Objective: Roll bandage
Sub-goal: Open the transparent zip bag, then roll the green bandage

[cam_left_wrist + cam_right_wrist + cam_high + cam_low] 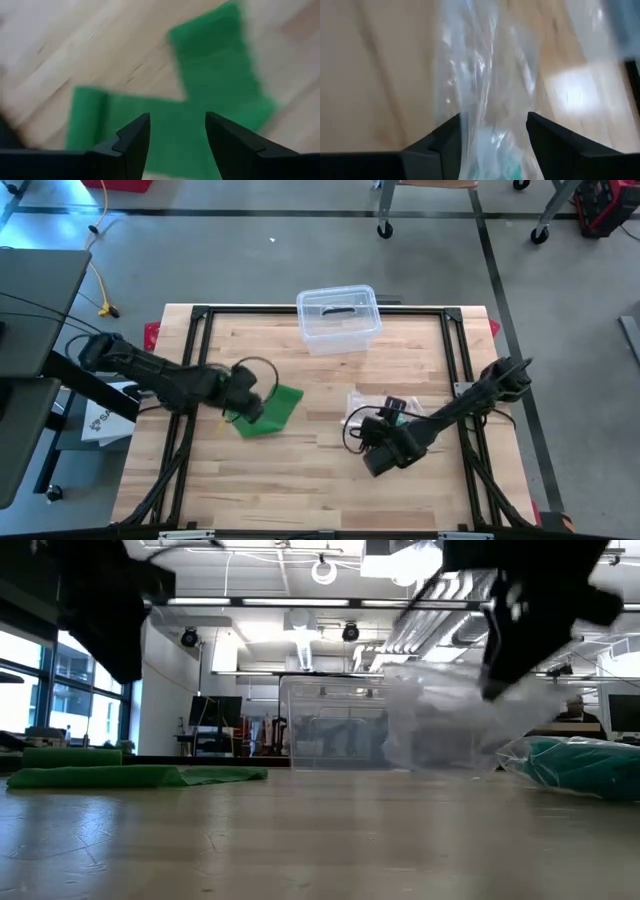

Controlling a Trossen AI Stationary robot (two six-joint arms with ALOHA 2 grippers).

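On the left half of the pale wooden surface (300, 480) lies the green fabric bandage (270, 412), spread in a bent shape with one end already curled into a short roll and a flat tail running off at an angle. It looks thin, soft and very light, with no stiffness of its own, so it will likely drag, wrinkle or unroll at a slight pull and slide easily on the smooth wood. The rolled end seems the best place to take hold, pinched across its width so the layers stay together, while the loose tail needs holding down or gentle tension to wind evenly.

Directly above the bandage, the left hand (175, 135) hovers with its two dark fingers spread and nothing between them, the green cloth showing through the gap.

Over on the right half, the right hand (492, 135) has its fingers apart with a crinkled clear plastic bag (485, 75) running between them; I cannot tell whether the fingers touch it. Something teal-green (575, 765) shows inside plastic near that side, seen from table height. That bag looks slippery and limp.

At the far edge of the surface, well apart from both hands, stands a clear plastic lidded box (338, 318).
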